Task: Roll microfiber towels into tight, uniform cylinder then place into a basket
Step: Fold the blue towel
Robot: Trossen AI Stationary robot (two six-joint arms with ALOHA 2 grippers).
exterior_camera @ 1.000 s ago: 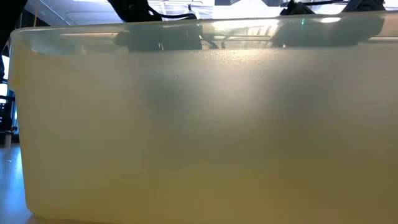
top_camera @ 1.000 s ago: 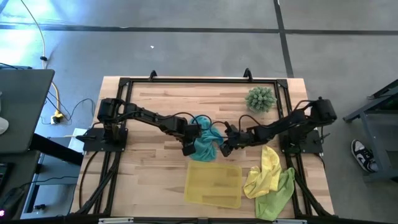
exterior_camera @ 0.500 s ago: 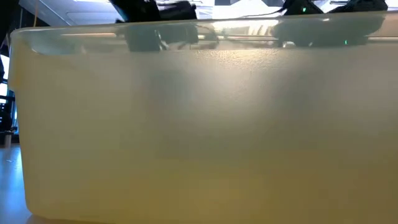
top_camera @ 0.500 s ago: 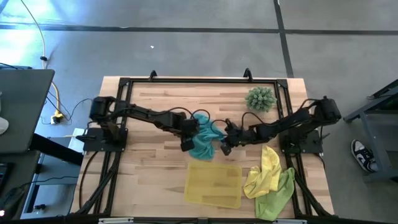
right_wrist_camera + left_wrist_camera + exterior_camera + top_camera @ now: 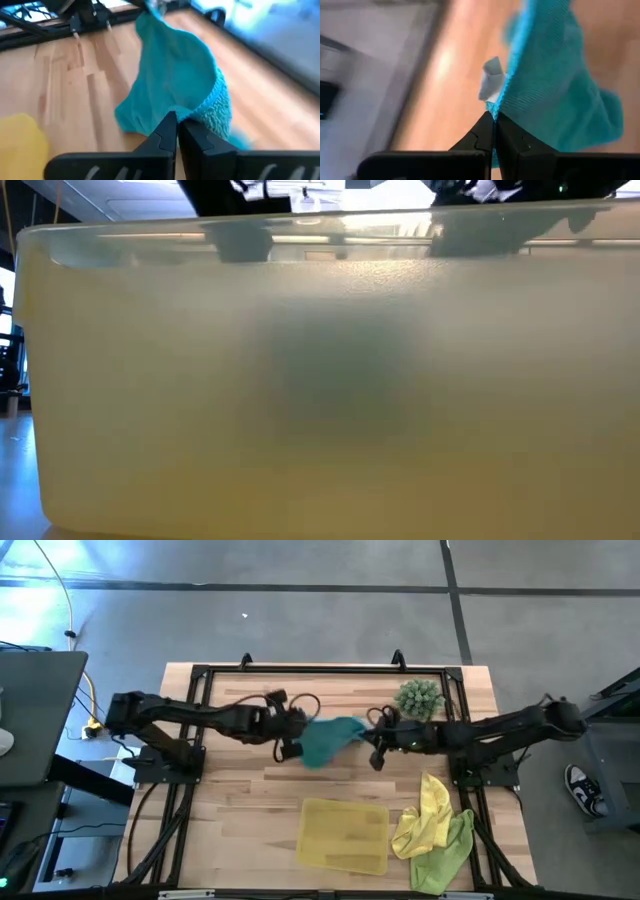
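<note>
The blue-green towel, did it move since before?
Yes. The teal towel has gone up the table, away from the yellow basket and nearer the spiky plant, now stretched between the left claw and right claw.

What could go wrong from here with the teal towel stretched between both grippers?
Both grippers, left and right, pinch only the teal towel's edges, so a corner could slip if they pull further. The towel hangs bunched, not flat, so a roll may come out uneven. The plant sits close to the right arm.
</note>
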